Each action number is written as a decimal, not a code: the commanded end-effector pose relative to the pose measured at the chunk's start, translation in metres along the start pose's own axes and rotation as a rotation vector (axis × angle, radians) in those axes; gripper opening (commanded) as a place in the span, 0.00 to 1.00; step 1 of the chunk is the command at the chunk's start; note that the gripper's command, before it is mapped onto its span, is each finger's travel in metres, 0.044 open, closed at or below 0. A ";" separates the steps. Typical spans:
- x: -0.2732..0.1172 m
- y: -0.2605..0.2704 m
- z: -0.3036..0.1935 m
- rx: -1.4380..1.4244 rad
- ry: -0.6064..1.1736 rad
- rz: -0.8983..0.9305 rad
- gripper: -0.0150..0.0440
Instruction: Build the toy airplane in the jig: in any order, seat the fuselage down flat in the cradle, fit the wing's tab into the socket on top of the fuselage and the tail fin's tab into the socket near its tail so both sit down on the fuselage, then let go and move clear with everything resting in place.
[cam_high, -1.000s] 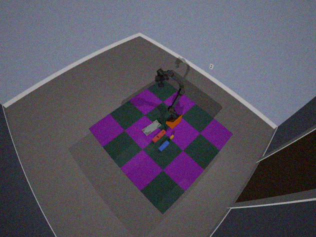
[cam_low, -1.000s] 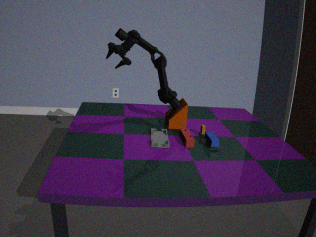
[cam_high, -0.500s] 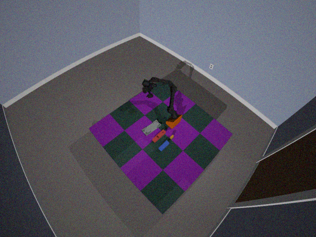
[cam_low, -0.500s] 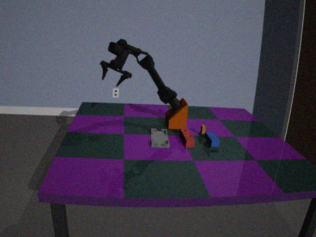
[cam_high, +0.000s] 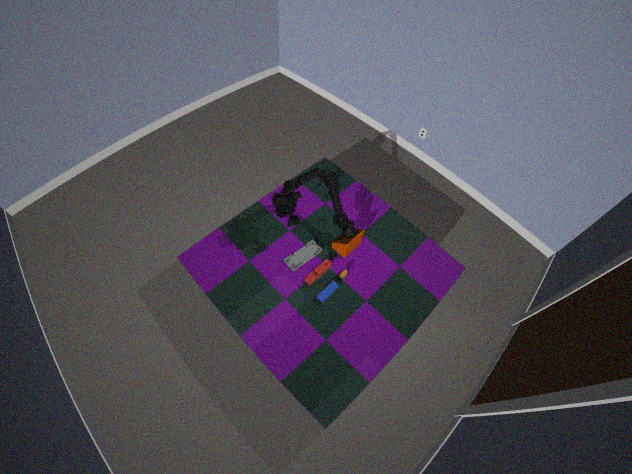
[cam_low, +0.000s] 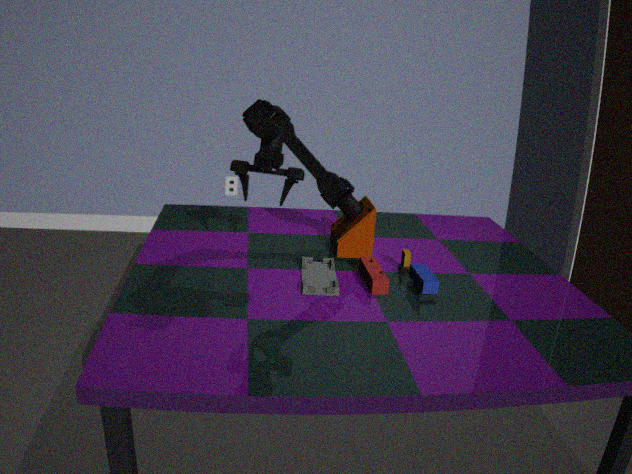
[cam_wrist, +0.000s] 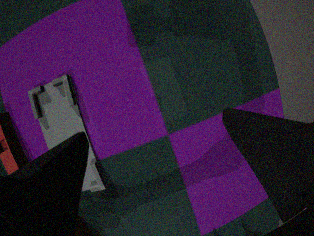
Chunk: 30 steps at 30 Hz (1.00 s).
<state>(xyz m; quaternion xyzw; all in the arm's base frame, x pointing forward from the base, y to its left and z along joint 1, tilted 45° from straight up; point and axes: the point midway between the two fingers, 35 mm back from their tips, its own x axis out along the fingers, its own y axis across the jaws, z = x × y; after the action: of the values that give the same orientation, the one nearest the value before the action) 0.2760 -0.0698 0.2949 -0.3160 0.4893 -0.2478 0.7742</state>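
The grey jig (cam_high: 302, 255) (cam_low: 319, 278) (cam_wrist: 62, 117) lies on the table with nothing in its cradle. The red fuselage (cam_high: 310, 279) (cam_low: 378, 286) (cam_wrist: 9, 161) lies beside it, with dark sockets on top. The blue wing (cam_high: 328, 291) (cam_low: 427, 280) lies on the far side of the fuselage from the jig. The small yellow tail fin (cam_high: 344, 273) (cam_low: 406, 258) stands near the wing. My gripper (cam_low: 263, 203) (cam_wrist: 156, 127) is wide open and empty, pointing down high above the table, off to the jig's side. One finger partly hides the jig in the wrist view.
The orange arm base (cam_high: 348, 244) (cam_low: 358, 239) stands behind the jig and fuselage, close to the parts. The checkered table (cam_high: 326, 377) (cam_low: 326, 357) carries everything. A wall with an outlet (cam_high: 422, 133) (cam_low: 231, 185) is beyond the table.
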 end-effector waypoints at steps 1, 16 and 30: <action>0.018 0.068 0.015 -0.039 0.043 0.075 1.00; 0.046 0.278 -0.033 -0.172 0.235 0.118 1.00; 0.098 0.308 -0.069 -0.194 0.266 0.091 1.00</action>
<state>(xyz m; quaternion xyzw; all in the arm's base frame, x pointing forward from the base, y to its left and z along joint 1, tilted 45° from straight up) 0.2771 0.0821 0.0146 -0.3230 0.6151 -0.1964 0.6919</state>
